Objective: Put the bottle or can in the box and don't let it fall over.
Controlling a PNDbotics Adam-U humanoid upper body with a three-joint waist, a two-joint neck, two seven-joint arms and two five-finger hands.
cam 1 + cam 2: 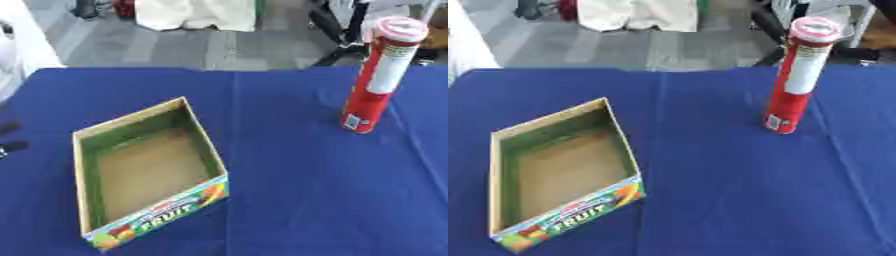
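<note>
A tall red can [378, 80] with a white label and a pale lid stands upright on the blue tablecloth at the far right. An open cardboard box [166, 212] with "FRUIT" printed on its front wall sits at the near left, about square and set askew to me. Its brown floor is bare, with green inner walls. The can is well apart from the box, to the right and farther back. Only a dark bit of my left hand [10, 146] shows at the left edge, level with the box. My right hand shows in neither view.
The blue cloth [728, 190] covers the whole table, whose far edge runs just behind the can. Beyond it lie grey floor, chair legs and a pale cloth. Something white [22, 45] stands past the far left corner.
</note>
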